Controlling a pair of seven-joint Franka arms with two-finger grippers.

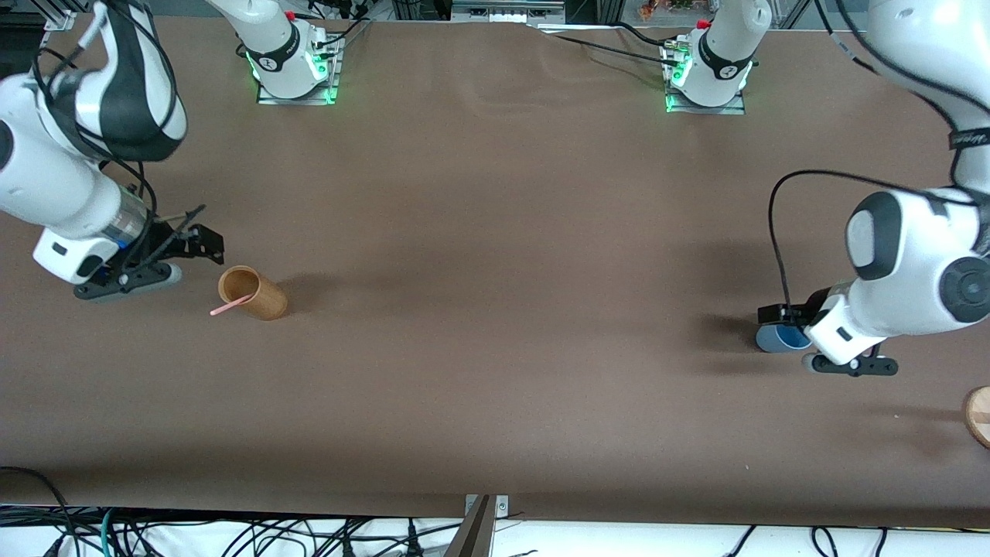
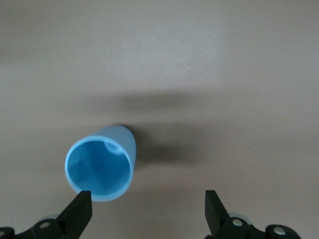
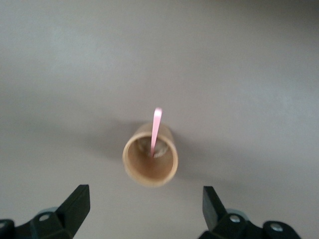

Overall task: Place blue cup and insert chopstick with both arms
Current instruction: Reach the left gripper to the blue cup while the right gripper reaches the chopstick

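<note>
The blue cup (image 1: 776,339) stands upright on the table toward the left arm's end, partly hidden by the left arm. In the left wrist view the blue cup (image 2: 99,167) shows its bright blue inside. My left gripper (image 1: 783,316) (image 2: 147,206) is open and empty, well above the cup; the cup's rim lies by one fingertip (image 2: 79,208), not between the two. The chopstick (image 1: 230,307) (image 3: 155,130) leans in a tan wooden cup (image 1: 253,292) (image 3: 150,159) toward the right arm's end. My right gripper (image 1: 195,241) (image 3: 144,204) is open and empty beside that cup.
A round wooden piece (image 1: 979,415) lies at the table's edge toward the left arm's end, nearer the front camera than the blue cup. The brown table mat (image 1: 495,309) stretches between the two cups.
</note>
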